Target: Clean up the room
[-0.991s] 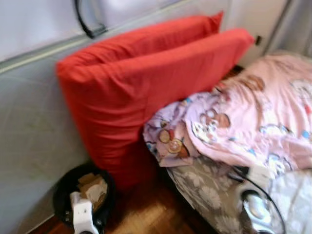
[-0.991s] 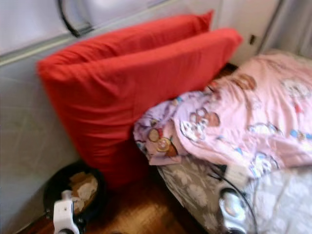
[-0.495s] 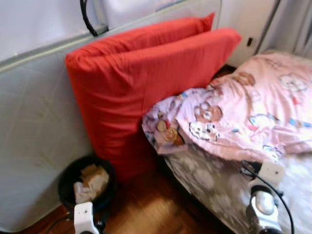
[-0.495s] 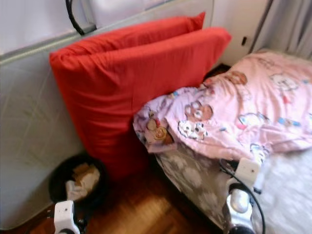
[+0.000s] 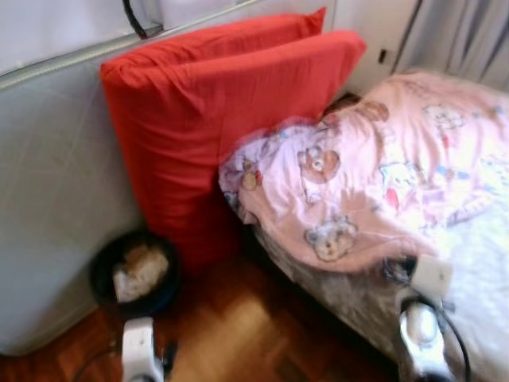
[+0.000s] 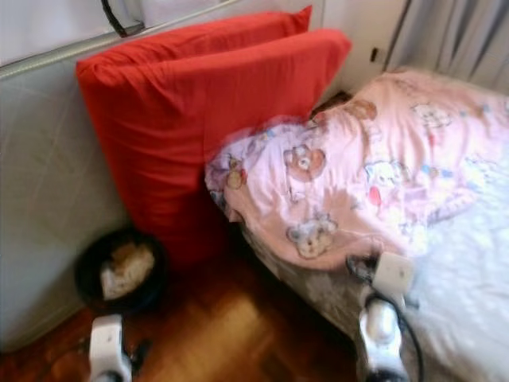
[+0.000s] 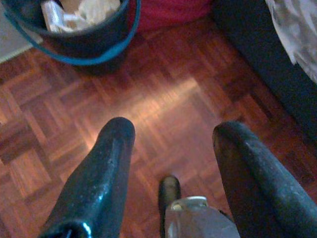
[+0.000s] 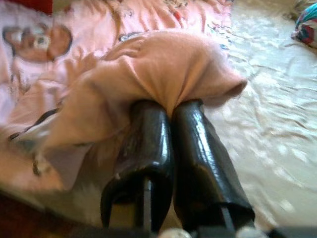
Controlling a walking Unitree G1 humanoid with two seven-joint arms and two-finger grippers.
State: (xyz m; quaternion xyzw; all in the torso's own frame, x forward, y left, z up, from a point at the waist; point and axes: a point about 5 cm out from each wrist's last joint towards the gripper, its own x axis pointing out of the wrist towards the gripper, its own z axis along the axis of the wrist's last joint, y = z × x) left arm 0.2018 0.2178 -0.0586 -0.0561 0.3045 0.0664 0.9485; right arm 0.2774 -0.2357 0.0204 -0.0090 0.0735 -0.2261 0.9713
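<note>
Early in the cleanup: right claw (image 8: 171, 106) pinched closed on the pink blanket (image 5: 374, 159) edge, blanket bunched on the bed (image 8: 277, 124) ahead, unstraightened; left claw (image 7: 171, 134) open, empty over floor (image 7: 163, 94).

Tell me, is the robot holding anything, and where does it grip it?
The right gripper pinches the pink blanket by a fold at its edge; the left gripper holds nothing.
</note>
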